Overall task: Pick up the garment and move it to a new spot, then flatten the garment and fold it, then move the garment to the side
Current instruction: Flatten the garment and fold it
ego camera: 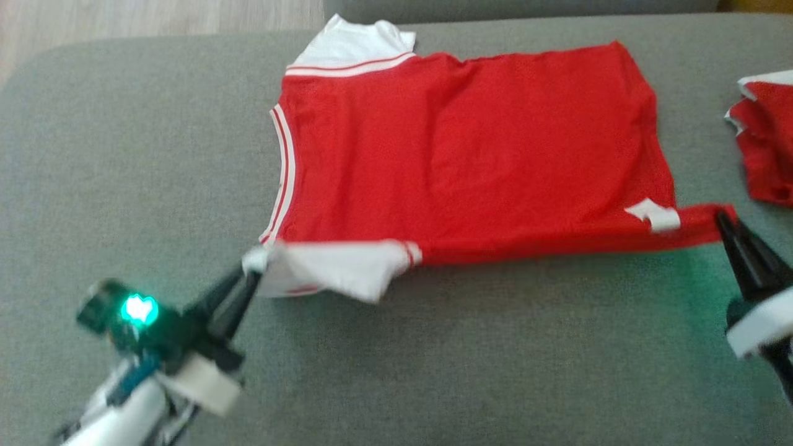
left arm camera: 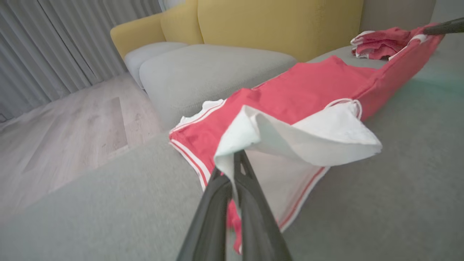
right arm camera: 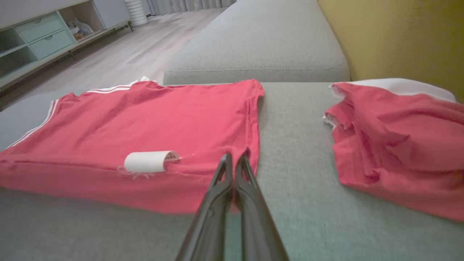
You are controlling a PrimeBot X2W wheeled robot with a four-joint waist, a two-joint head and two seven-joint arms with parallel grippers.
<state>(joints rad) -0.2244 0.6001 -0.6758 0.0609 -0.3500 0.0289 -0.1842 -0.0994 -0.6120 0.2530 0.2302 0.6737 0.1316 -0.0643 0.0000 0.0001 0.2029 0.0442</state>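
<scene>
The garment (ego camera: 471,148) is a red T-shirt with white sleeves and white stripes, spread on a grey cushion (ego camera: 124,155). Its near edge is lifted and stretched between both grippers. My left gripper (ego camera: 251,272) is shut on the white near sleeve (left arm camera: 304,134), at the shirt's collar end. My right gripper (ego camera: 723,218) is shut on the red hem corner (right arm camera: 239,154), beside a white label (right arm camera: 146,161). In the left wrist view my left gripper (left arm camera: 233,163) pinches the sleeve's white edge, and the right gripper's finger (left arm camera: 444,26) shows at the far end.
A second red and white garment (ego camera: 765,142) lies crumpled on the cushion to the right, close to the hem. A yellow sofa back (left arm camera: 275,21) rises behind. Wooden floor (left arm camera: 72,123) lies beyond the cushion's far left edge, with a low cabinet (right arm camera: 40,36) across it.
</scene>
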